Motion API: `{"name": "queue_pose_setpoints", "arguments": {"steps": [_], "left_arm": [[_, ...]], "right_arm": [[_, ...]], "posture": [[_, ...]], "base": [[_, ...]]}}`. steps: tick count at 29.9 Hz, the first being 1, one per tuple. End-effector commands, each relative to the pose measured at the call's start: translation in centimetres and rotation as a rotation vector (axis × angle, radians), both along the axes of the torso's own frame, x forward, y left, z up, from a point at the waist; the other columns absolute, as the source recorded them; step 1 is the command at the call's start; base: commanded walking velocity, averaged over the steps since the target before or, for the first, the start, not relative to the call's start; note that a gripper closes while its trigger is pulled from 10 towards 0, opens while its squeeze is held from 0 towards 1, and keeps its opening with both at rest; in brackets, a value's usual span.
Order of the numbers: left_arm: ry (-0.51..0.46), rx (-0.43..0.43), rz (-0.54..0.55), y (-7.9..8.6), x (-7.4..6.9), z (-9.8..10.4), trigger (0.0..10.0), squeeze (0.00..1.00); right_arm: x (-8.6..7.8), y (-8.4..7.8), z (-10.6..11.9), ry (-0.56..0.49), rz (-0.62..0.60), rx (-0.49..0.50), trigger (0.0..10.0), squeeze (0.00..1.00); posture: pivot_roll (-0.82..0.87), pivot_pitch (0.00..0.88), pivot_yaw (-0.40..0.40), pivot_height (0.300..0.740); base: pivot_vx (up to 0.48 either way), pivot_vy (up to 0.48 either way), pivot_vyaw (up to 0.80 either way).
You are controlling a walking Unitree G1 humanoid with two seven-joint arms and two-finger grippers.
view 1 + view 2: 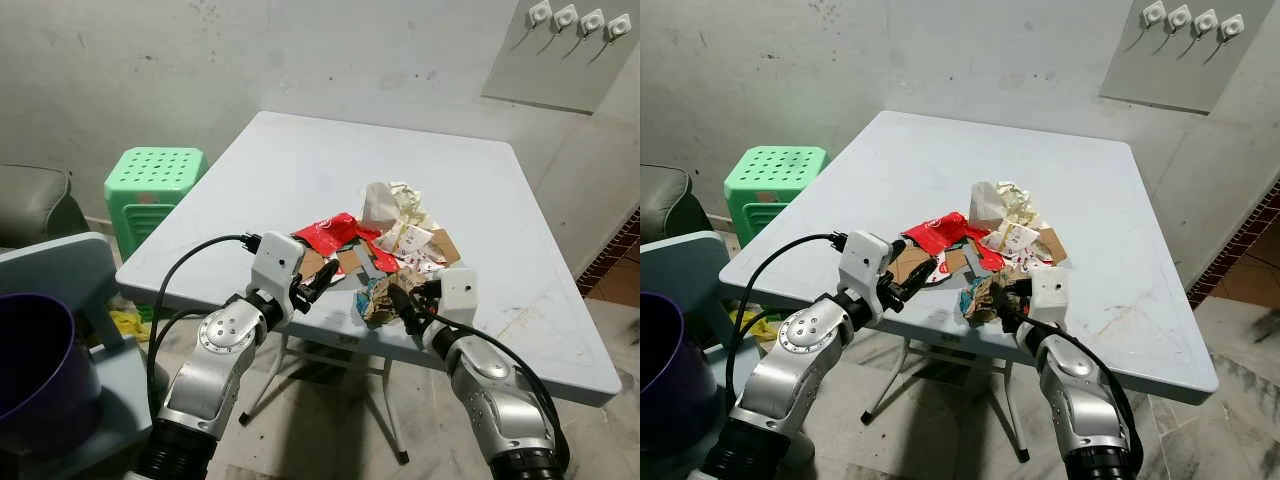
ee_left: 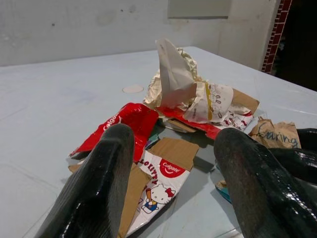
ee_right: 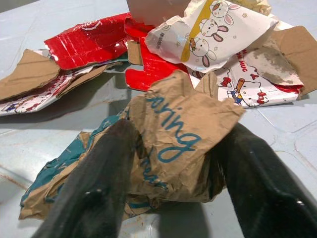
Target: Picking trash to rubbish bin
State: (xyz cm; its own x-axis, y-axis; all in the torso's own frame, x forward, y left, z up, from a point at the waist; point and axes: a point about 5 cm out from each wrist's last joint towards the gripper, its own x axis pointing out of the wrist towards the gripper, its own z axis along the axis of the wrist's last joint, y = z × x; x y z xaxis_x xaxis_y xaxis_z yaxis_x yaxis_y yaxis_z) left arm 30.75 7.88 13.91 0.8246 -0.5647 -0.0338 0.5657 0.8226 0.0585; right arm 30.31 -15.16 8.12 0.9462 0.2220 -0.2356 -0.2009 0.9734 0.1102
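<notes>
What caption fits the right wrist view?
Right gripper straddles a crumpled brown paper bag on the table.

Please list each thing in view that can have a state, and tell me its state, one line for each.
Crumpled brown paper bag with blue lettering: lying on table, between right gripper's fingers.
Right gripper: open around the bag.
Left gripper: open, empty, aimed at the pile.
Flattened Colgate cardboard box: torn open, flat on table.
Red foil wrapper: crumpled, on the pile.
Purple plastic bin: open, standing at the robot's left.
</notes>
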Motion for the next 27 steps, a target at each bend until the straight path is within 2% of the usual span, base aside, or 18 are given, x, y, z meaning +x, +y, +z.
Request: {"name": "queue_pose_setpoints", "arguments": {"steps": [1,12,14,17,19,22,23,27], "left_arm": [[-0.029,0.011,-0.014,-0.3,0.0,0.6,10.0,0.00],[-0.036,0.018,-0.005,-0.2,0.0,0.6,10.0,0.00],[-0.039,0.017,-0.005,-0.2,0.1,0.6,10.0,0.00],[-0.041,0.018,-0.005,-0.2,0.1,0.6,10.0,0.00],[-0.046,0.015,-0.007,-0.2,0.2,0.7,10.0,0.00],[-0.052,0.010,-0.010,-0.1,0.3,0.9,10.0,0.00],[-0.055,0.007,-0.011,0.0,0.3,1.0,10.0,0.00],[-0.057,0.005,-0.014,0.3,0.5,1.1,10.0,0.00]], "right_arm": [[-0.4,-0.1,-0.4,0.016,0.003,-0.031,0.0,0.00],[-0.8,-0.2,-0.4,0.004,0.011,-0.040,0.0,0.00],[-0.9,-0.2,0.2,-0.044,0.034,-0.006,0.0,0.00],[-0.9,-0.3,0.5,-0.063,0.023,0.004,0.0,0.00],[-0.9,-0.2,1.3,-0.133,0.067,0.014,0.0,0.00],[-0.9,-0.3,2.0,-0.175,0.084,0.046,0.0,0.00],[-0.8,-0.4,2.4,-0.195,0.090,0.086,0.0,0.00],[-0.6,-0.6,3.6,-0.264,0.075,0.118,0.0,0.00]], "posture": [[-0.02,0.000,-0.058,0.740],[-0.02,0.000,-0.059,0.740],[-0.02,0.000,-0.059,0.740],[-0.02,0.000,-0.059,0.740],[-0.02,0.000,-0.059,0.740],[-0.02,0.000,-0.059,0.740],[-0.02,0.000,-0.059,0.740],[-0.02,0.000,-0.058,0.740]], "base": [[0.000,0.000,0.00],[0.000,0.000,0.00],[0.000,0.000,0.00],[0.000,0.000,0.00],[0.000,0.000,0.00],[0.000,0.000,0.00],[0.000,0.000,0.00],[0.000,0.000,0.00]]}}
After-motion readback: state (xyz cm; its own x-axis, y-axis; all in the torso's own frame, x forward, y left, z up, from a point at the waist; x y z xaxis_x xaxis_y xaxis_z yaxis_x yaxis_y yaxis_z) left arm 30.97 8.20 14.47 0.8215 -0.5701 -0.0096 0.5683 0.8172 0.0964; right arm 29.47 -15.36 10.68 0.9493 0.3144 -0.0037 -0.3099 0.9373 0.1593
